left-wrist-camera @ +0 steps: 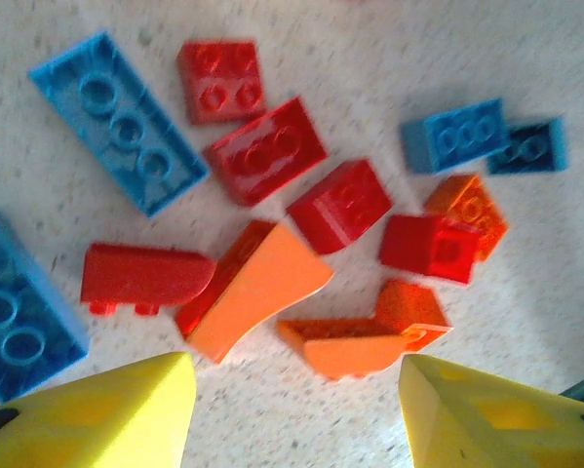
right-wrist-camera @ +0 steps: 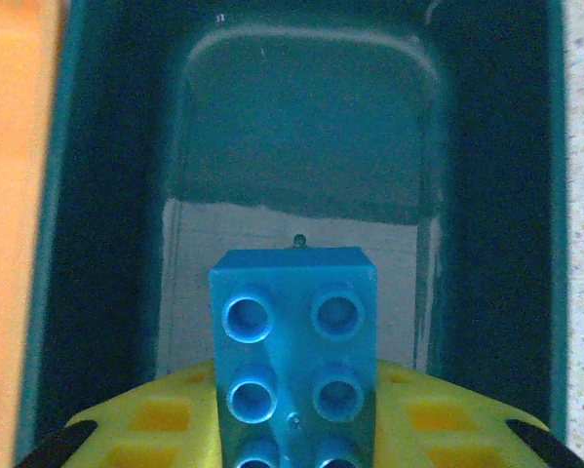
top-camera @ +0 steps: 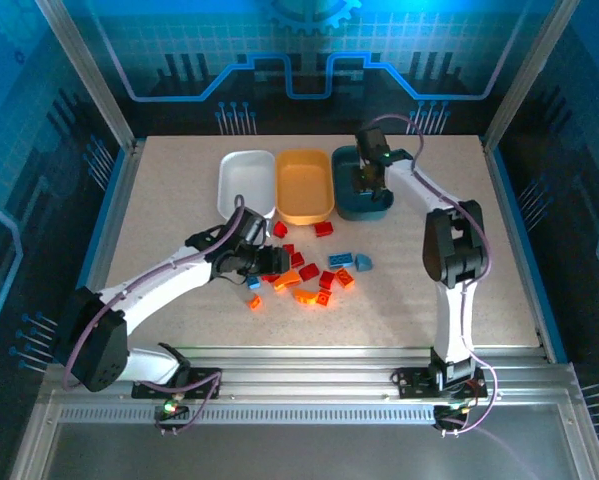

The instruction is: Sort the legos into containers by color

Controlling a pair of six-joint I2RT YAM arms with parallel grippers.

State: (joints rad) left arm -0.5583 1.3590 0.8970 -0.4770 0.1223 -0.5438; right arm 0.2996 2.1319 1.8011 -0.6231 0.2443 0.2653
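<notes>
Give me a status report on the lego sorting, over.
Right gripper shut on blue lego, over teal tray. Left gripper open, above loose legos. Nothing blocking the tray.

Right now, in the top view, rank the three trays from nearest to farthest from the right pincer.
1. The dark teal tray: rightmost, directly under the right pincer, which holds a blue brick.
2. The orange-yellow tray: middle of the row.
3. The white tray: leftmost.
</notes>
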